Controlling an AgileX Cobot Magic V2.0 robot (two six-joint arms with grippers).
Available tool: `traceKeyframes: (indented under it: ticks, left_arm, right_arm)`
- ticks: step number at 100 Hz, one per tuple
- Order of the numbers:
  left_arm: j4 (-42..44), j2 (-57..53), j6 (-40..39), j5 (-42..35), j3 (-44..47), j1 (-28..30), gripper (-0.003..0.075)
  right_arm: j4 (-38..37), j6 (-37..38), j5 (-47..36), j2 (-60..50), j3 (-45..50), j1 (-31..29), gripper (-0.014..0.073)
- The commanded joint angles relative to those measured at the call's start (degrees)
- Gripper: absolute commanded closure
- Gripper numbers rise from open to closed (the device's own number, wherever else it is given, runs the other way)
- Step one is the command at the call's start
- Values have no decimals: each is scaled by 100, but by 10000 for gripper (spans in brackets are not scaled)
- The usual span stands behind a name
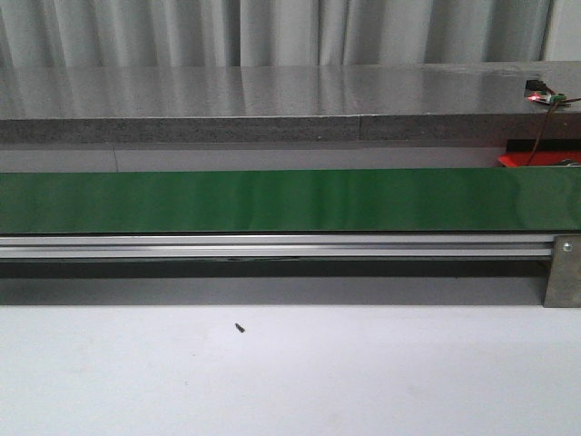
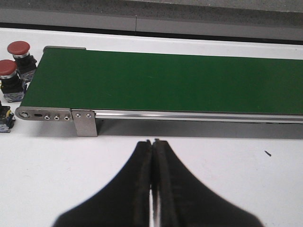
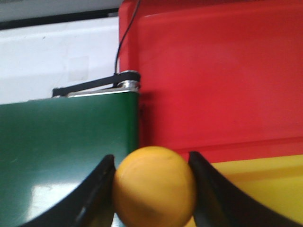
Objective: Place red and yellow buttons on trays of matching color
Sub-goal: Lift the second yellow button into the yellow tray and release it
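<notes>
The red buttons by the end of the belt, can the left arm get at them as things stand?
Probably yes. Both red buttons stand uncovered on the white table beside the green belt. The left gripper is shut and empty, so it must open first.

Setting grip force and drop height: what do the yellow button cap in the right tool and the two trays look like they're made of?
Yellow button: smooth, dull cap with soft sheen, probably hard plastic. Red tray and yellow tray: uniform colour, moulded raised rim, slight gloss, likely rigid plastic. The right tool is shut on the button, with its dark fingers pressed against the cap's sides.
</notes>
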Motion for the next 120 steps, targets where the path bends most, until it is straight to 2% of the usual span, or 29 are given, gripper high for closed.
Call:
traceKeyframes:
  ticks: [1,21,49,108,120]
  left_arm:
    - [-42,52,-39,-378,-149,-38,740]
    - [-42,52,-39,-378,-149,-38,740]
    - [-42,52,-39,-378,-149,-38,740]
    - [-42,52,-39,-378,-149,-38,740]
    - [-42,52,-39,-378,-149,-38,740]
  right_arm:
    - [205,-9,-497,-216,-143,-207,412]
    - [218,124,-796,-138,-74,-635,412]
    - [367,395,-1549,214,628,-1074,412]
    - [407,395,-1802,1209,701,-1085,403]
    - [394,395,-1802,1319,701,-1085,332]
